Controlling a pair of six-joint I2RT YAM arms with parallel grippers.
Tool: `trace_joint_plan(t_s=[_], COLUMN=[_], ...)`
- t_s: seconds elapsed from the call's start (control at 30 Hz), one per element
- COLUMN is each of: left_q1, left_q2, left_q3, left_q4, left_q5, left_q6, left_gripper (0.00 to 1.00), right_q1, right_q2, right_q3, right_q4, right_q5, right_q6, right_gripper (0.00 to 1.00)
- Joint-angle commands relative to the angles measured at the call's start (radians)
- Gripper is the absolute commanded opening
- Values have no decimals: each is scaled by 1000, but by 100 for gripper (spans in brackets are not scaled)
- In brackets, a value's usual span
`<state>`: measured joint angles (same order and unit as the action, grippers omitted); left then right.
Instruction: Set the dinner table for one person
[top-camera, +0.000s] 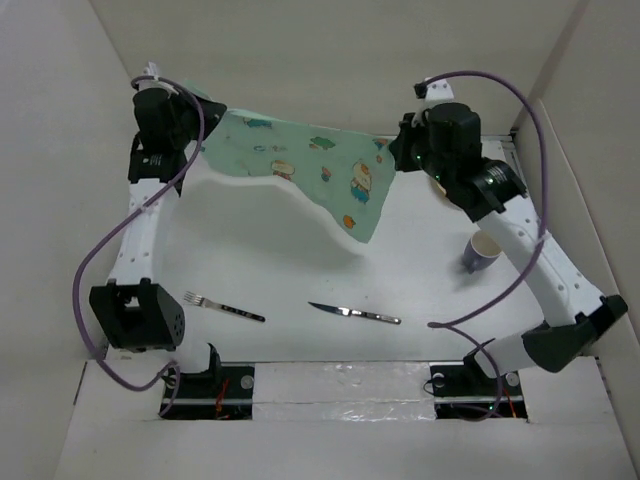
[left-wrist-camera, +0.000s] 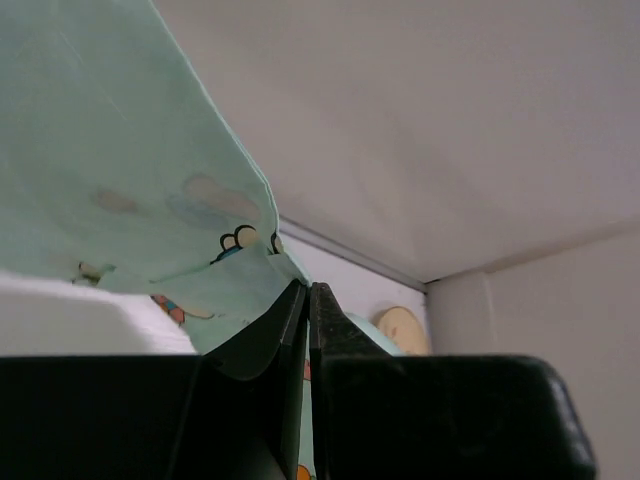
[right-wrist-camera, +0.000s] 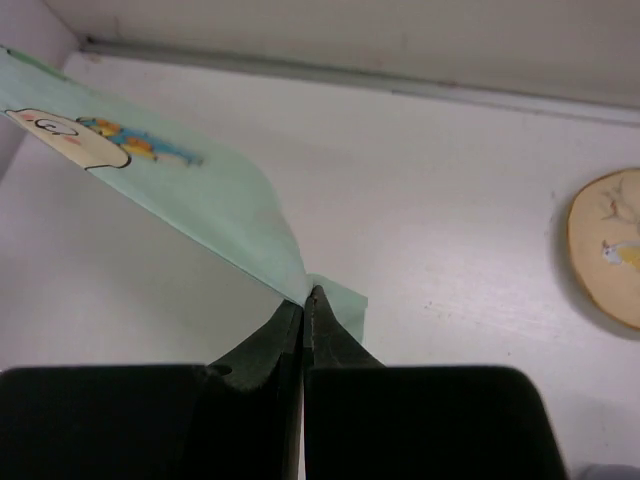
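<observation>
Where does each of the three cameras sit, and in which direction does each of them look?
Top external: above and behind the bases, looking down on the large white matte tabletop; both arms show, holding up the mint-green cartoon-printed cloth placemat.
Left wrist: on the left arm, looking along the shut left gripper toward a wall corner.
Right wrist: on the right arm, looking down along the shut right gripper at the tabletop.
Shared: both wrist views show the pinched placemat and a round beige disc.
</observation>
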<state>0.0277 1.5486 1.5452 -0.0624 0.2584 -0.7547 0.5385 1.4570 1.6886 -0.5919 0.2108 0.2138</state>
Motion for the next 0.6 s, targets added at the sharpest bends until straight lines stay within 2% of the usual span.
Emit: trace_joint_plan(t_s=[0.0,0.13,0.27,0.37,0.4,0.43,0.57], left_q1=[21,21,21,21,21,21,31], left_q2=[-90,-108,-4,94,123,145,243], left_q3=[78,111,196,335,384,471,633], left_q4=[-48,-30,-21,-23,-39,-46,-60], left_q5=[5,13,1,-16,-19,-25,-15], left_q6=[35,20,0,-23,-31,-38,-86], left_gripper=[0,0,0,0,0,0,0], right_q1=[-8,-29,-61,-118,-138,-138,-186], right_q2=[-70,-55,87,279,387,432,528], right_q3=[98,152,252,467,637,714,916], right_q4=[-131,-94,-29,-32,-70,-78,-71], right_q5=[121,99,76,24,15,10,-69], right_q6=[-63,-85,-128,-129,-120,-117,-68], right_gripper=[0,0,0,0,0,0,0])
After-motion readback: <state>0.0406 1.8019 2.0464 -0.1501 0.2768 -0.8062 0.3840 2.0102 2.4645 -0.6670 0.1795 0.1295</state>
